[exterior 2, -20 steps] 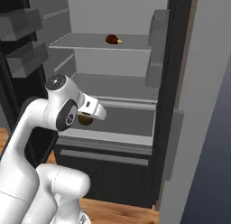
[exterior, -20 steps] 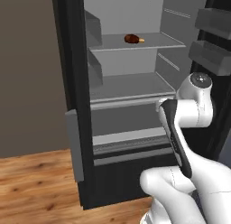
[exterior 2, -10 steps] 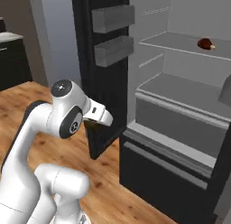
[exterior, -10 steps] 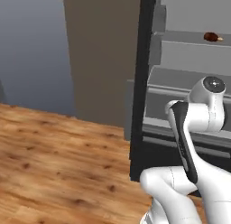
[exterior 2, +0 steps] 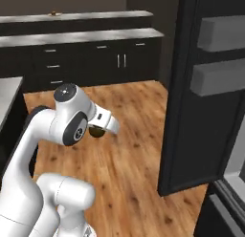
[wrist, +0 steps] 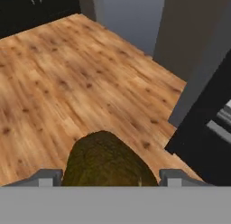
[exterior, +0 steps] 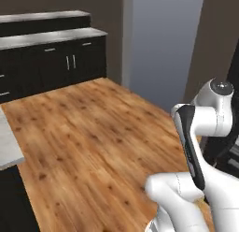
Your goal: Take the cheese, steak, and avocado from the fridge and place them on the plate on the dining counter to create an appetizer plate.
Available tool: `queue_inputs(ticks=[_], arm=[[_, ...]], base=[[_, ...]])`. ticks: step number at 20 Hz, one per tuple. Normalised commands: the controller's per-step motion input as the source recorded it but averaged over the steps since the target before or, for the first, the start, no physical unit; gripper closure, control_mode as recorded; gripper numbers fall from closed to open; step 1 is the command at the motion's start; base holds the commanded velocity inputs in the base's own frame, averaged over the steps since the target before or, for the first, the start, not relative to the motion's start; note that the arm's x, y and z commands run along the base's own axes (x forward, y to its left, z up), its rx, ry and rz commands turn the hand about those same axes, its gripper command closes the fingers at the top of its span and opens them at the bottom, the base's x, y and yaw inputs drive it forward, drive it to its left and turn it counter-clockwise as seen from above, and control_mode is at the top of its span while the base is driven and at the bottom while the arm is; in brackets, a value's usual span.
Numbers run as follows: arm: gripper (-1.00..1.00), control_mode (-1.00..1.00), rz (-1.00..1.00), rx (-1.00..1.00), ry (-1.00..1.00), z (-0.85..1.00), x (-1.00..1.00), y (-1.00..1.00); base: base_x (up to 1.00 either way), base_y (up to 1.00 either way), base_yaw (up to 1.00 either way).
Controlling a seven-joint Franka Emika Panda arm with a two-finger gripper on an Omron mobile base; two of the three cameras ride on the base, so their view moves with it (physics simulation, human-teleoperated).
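Two-finger gripper (wrist: pixel 108 175) clamps dark olive-brown rounded avocado (wrist: pixel 106 160), bottom centre; grip looks shallow, base swing may shake it onto wooden floor (wrist: pixel 67 78).

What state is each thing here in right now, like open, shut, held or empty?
fridge door: swung open, its two grey bins look empty.
avocado: held between the fingers, above the wood floor.
end effector: closed on the avocado, raised in the air.
black cabinets: doors and drawers shut.

The olive-brown, rough-skinned avocado (wrist: pixel 107 161) sits clamped between the end effector (wrist: pixel 108 177) fingers above wood floor
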Motion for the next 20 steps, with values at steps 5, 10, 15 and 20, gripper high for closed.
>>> queue_inputs(ticks=[5,10,15,20], arm=[[1.0,1.0,0.0,0.0,0.0,0.0,0.0,0.0],[1.0,1.0,0.0,0.0,0.0,0.0,0.0,0.0],[1.0,1.0,0.0,0.0,0.0,0.0,0.0,0.0],[1.0,1.0,0.0,0.0,0.0,0.0,0.0,0.0]], base=[[0.16,0.1,0.95],[0.85,-0.03,0.71],[1.0,-0.22,0.32],[1.0,-0.42,0.11]])
